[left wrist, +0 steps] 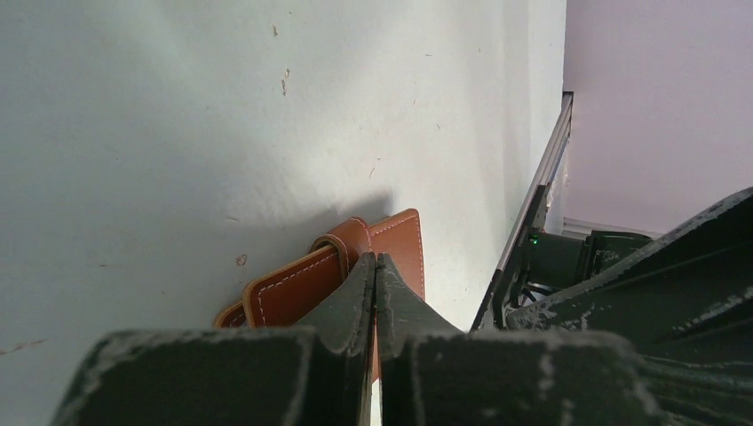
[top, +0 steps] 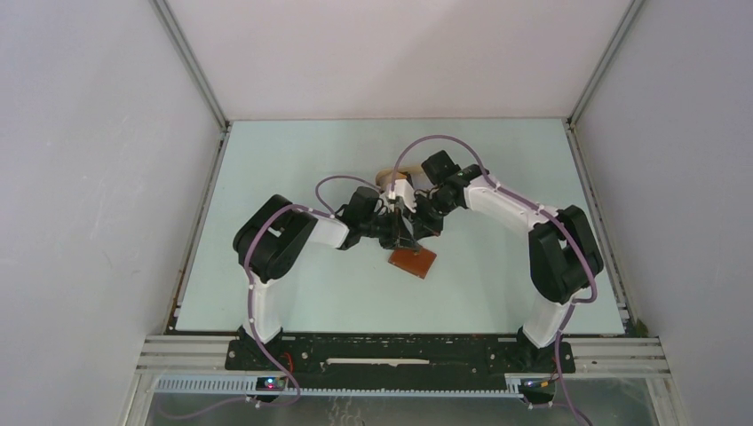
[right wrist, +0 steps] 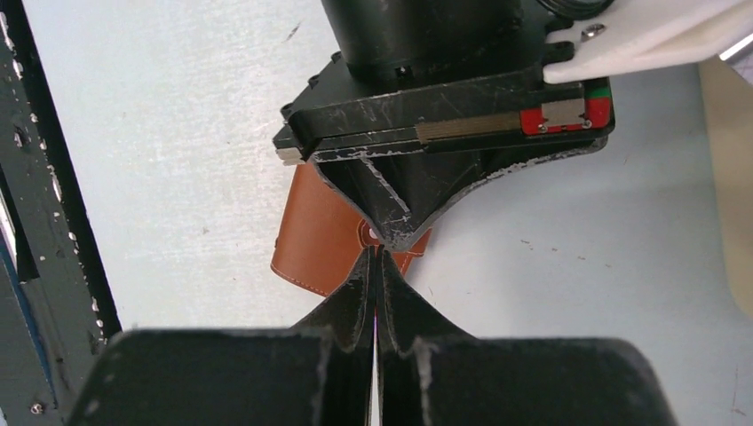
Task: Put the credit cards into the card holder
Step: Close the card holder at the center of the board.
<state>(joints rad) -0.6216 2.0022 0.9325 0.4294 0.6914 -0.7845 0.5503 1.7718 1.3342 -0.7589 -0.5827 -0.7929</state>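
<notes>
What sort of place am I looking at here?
Probably a lab robot booth: plain white walls, a left arm and right arm bolted to a pale table, with a card holder where they meet.

No text, brand, number or sign can be read anywhere. The card holder (right wrist: 320, 240) shows only plain leather and stitching, and the red-and-green tab (right wrist: 568, 115) on the left gripper (right wrist: 388, 238) bears no legible marking.

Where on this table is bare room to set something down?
Bare: the near strip between the reddish-brown leather wallet and the arm bases, and both far table corners. Crowded: the centre, where left gripper and right gripper meet at the wallet, tan tray behind.
</notes>
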